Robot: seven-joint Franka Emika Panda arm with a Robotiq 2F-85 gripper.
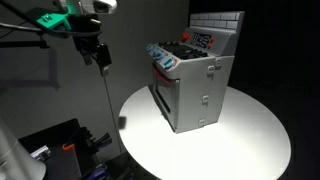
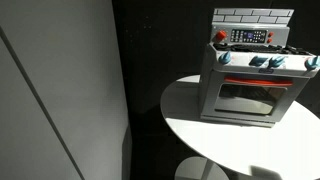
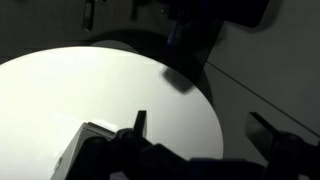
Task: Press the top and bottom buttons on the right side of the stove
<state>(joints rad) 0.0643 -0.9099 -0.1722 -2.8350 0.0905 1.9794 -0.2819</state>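
gripper [image 1: 101,58] hangs high off the table's edge, pointing down, fingers [image 3: 140,122] spread wide, holding nothing: parked clear, I'd guess, approach not begun. round white table [image 1: 250,130] lies between. stove [image 1: 195,80] stands upright on it, well apart from the gripper, top unobstructed so the control patch [image 2: 250,36] on the back panel is open to a poke; single buttons too small to tell

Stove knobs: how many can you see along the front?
4 knobs, in a row above the door of the stove in an exterior view: one at the left end, two near the middle, one at the right end. Blurry; more may be hidden.
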